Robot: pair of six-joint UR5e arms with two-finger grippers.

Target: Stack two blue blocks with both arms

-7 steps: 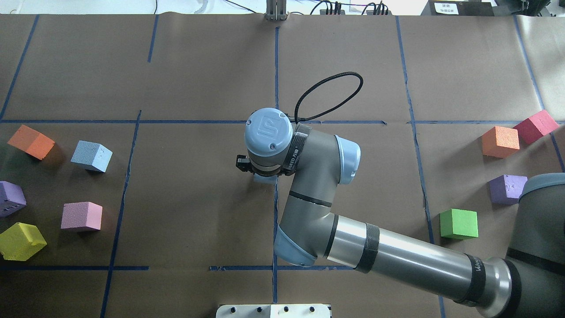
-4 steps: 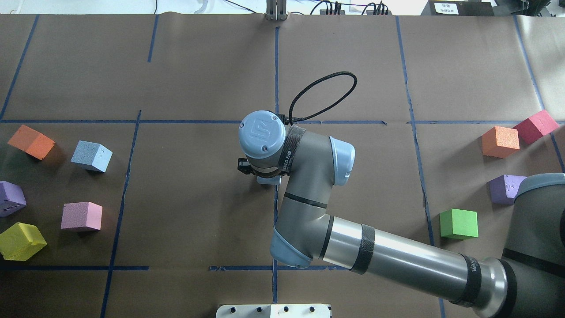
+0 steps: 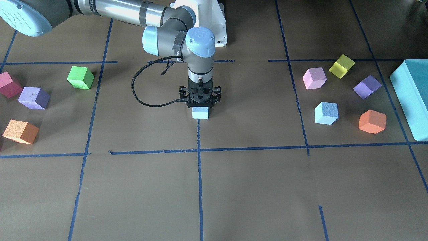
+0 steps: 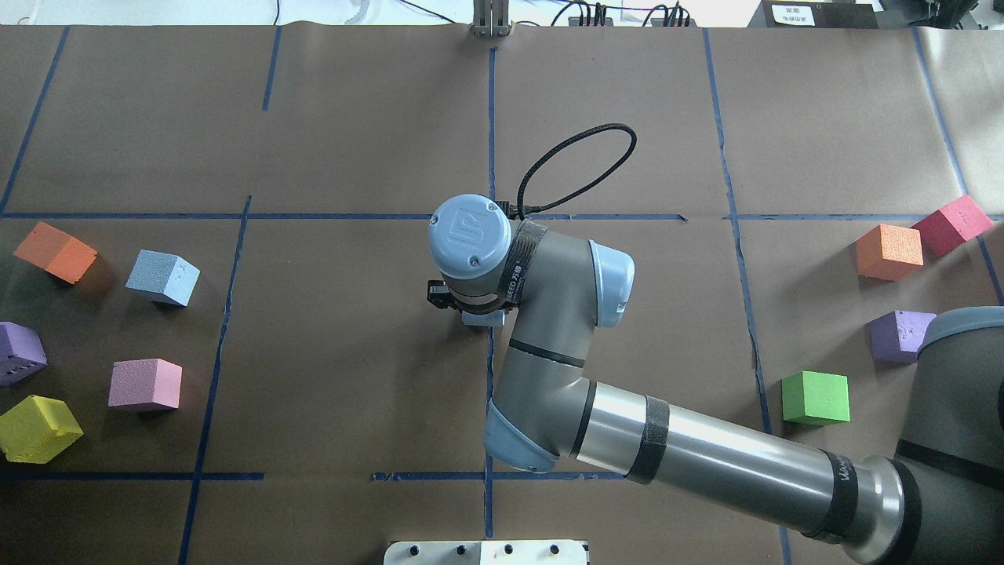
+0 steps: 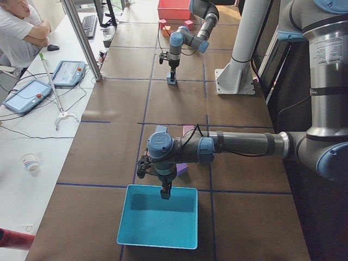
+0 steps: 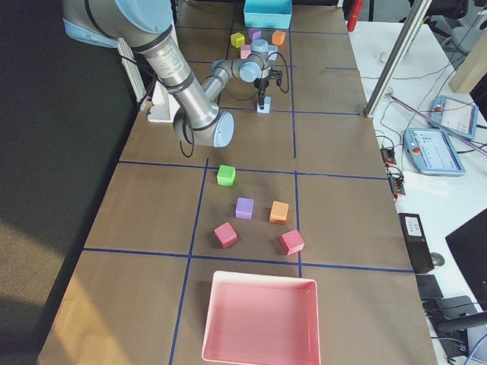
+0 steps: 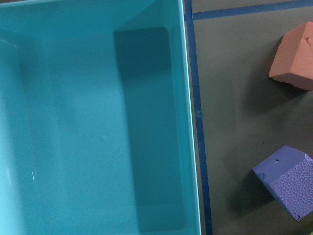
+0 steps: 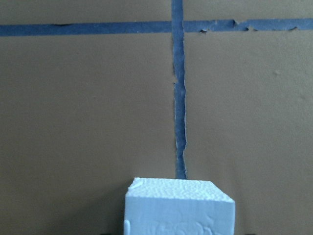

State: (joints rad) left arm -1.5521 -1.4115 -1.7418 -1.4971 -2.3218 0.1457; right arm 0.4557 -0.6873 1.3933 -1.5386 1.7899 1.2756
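One pale blue block (image 3: 200, 113) sits at the table's centre on the blue tape line. My right gripper (image 3: 200, 106) stands straight down over it and is opening around it. In the overhead view only an edge of this block (image 4: 481, 318) shows under the wrist. It fills the bottom of the right wrist view (image 8: 178, 209). The second blue block (image 4: 162, 277) lies apart at the left among other cubes, but at the right in the front view (image 3: 326, 113). My left gripper (image 5: 165, 191) hangs over the teal box (image 5: 157, 217). I cannot tell whether it is open or shut.
Orange (image 4: 55, 251), purple (image 4: 19, 352), pink (image 4: 144, 384) and yellow (image 4: 38, 428) cubes lie around the second blue block. Green (image 4: 816, 397), purple (image 4: 900, 335), orange (image 4: 889, 251) and red (image 4: 951, 224) cubes lie at the right. A pink tray (image 6: 260, 319) sits at the right end.
My right wrist shifted a little to the left and then eased back. The blue block stayed under the gripper at the centre. Nothing else moved.
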